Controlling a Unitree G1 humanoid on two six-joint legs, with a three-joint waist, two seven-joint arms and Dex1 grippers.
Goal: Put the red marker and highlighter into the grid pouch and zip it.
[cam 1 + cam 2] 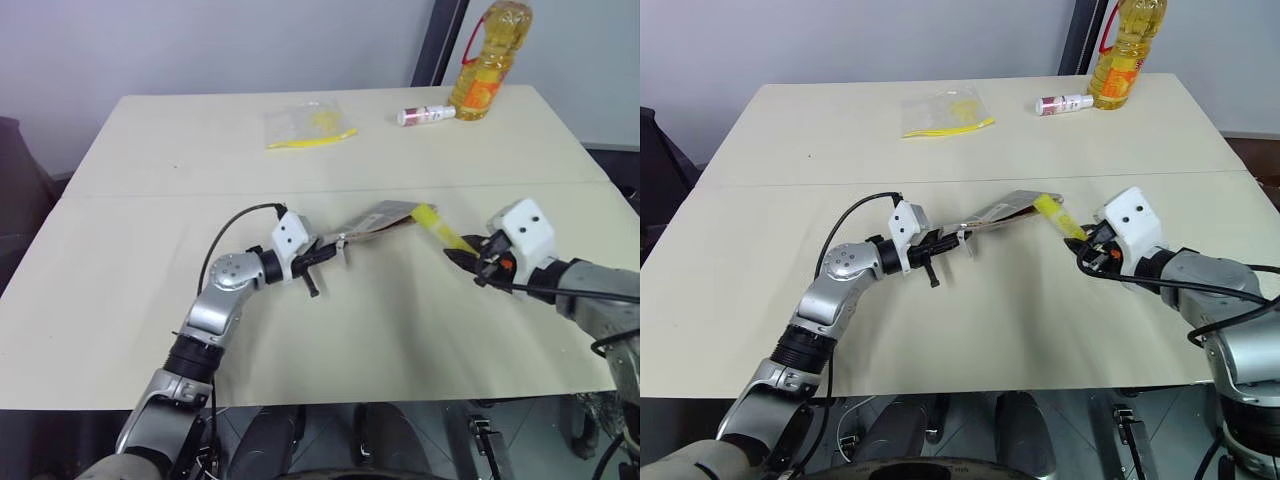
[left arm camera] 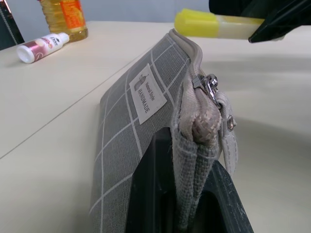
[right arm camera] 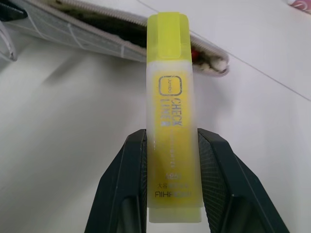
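Yellow highlighter point(image 3: 171, 121) clamped in right hand point(image 1: 468, 258), left hand point(image 1: 322, 262) pinching grey grid pouch point(image 2: 141, 145), apparently unzipped.

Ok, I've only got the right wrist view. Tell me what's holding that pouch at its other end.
Observer: The left gripper, jaws shut on the grid pouch at the end away from your highlighter.
Operator: Find the zipper pull for me.
Observer: The zipper pull sits at that held end, just above the left jaws.
Operator: List what else is on the table.
Observer: A clear bag, a small white tube and an oil bottle, all on the far side.
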